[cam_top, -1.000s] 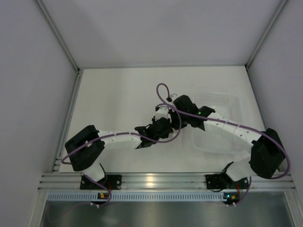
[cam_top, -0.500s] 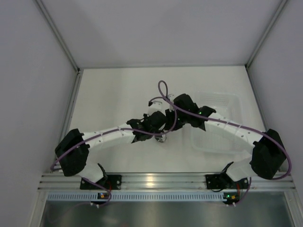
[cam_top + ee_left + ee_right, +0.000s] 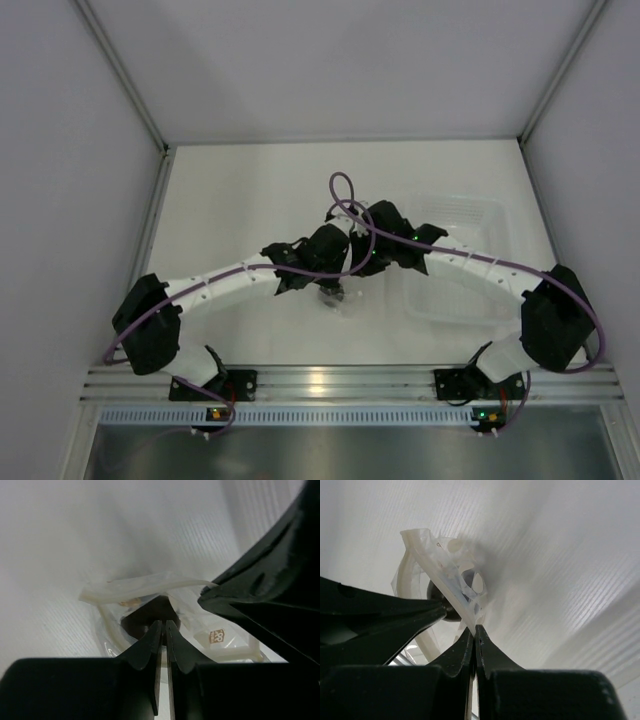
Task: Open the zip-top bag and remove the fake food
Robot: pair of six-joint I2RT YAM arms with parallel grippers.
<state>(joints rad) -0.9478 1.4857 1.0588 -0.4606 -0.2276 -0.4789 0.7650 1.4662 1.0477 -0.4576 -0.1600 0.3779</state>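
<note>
Left arm (image 3: 220, 290): it reaches from its base at the near edge up towards 1 o'clock and ends at the middle of the table (image 3: 240, 200).
Left gripper (image 3: 162, 626): the jaws are almost together, with only a thin slit between the two tips. They hold nothing, directly in front of the ball.
Zip-top bag (image 3: 135, 587): it sits between the two grippers at the middle of the table. In the top view it shows as a small clear patch at 6 o'clock from the two wrists. Its thick white mouth strip is bent and partly lifted.
Fake food (image 3: 140, 620): a dark round ball, inside the bag, just behind the left fingertips, at 11 o'clock from them.
Right gripper (image 3: 472, 631): the jaws are pressed together on the white strip of the bag, which runs up from the tips towards 10 o'clock.
Tub (image 3: 480, 215): a translucent rectangle at 3 o'clock from the bag, apart from it.
Right arm (image 3: 480, 270): it passes over the tub.
</note>
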